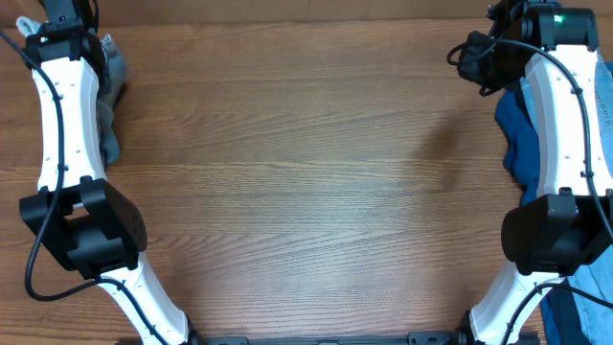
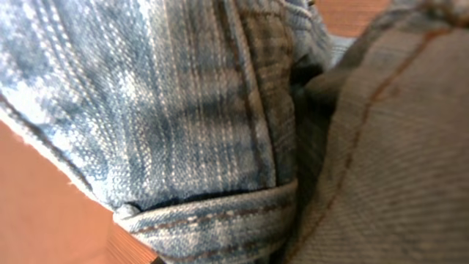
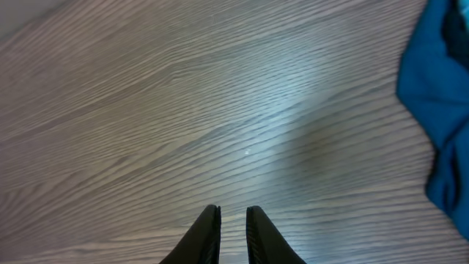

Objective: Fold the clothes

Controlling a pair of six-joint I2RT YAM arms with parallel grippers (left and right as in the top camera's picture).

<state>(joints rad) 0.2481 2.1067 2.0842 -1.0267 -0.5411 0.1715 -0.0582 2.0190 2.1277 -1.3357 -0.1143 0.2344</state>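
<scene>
Left gripper [image 1: 63,15]: at the far-left corner of the table [image 1: 306,192], mostly cut off by the edge of the overhead view. Its fingers show in no view, so I cannot tell whether it is clenched or released.
Pale denim shorts [image 2: 183,110]: pressed right up against the left wrist camera and filling its view. A stitched hem runs below the lens, and a duller fold with rust-coloured stitching lies to its right. From above, the shorts sit bunched just beside the left arm, on the side toward the table's middle.
Right gripper [image 3: 232,214]: over bare wood, fingers drawn nearly together with only a slim gap at the tips — gripping nothing.
Dark blue cloth [image 3: 440,88]: nearer my base and to the right of the right gripper, apart from its fingertips, crumpled on the table.
Brighter light-blue denim garment [image 1: 579,299]: back by the right arm's base, at the table's right edge.
</scene>
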